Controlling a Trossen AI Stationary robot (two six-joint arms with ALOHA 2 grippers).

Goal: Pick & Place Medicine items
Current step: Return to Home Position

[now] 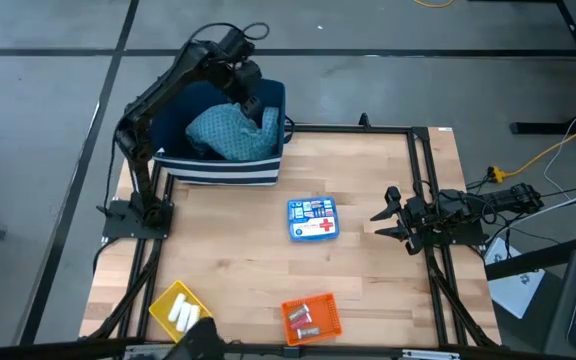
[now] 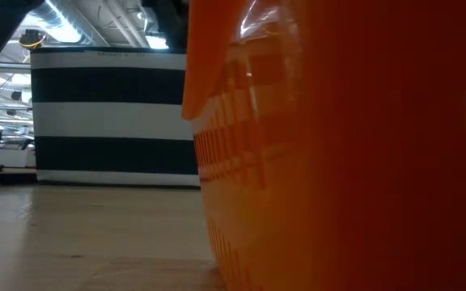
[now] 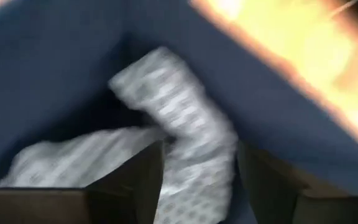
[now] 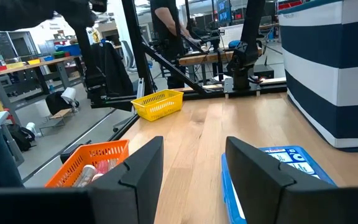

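The flat blue-and-white box with a red cross (image 1: 313, 220) (image 4: 284, 162) lies flat mid-table. White cylinders (image 1: 180, 312) lie in the yellow tray (image 1: 163, 300), and small pieces (image 1: 303, 318) lie in the orange tray (image 1: 334, 318). My left gripper (image 1: 253, 103) (image 3: 201, 186) reaches down into the navy-and-white striped bin (image 1: 223, 172); it is open, with a raised fold of the teal patterned cloth (image 1: 228, 130) (image 3: 185, 106) between its fingers. My right gripper (image 1: 386, 215) (image 4: 194, 168) waits open at the table's right edge, pointing at the box. My left gripper comes from above into the bin's far right corner, and a raised fold of the cloth (image 3: 197, 162) stands between its two fingers (image 3: 145, 180). The view is blurred, so I cannot tell whether the fingers touch it. The rest of the cloth lies in the bin.
The striped bin (image 2: 112, 113) (image 4: 328, 68) stands at the table's far left. The yellow tray (image 4: 157, 102) and the orange tray (image 4: 92, 158) (image 2: 338, 162) sit at the near edge. Bare wood lies between the bin, the box and the trays. A black frame borders the table.
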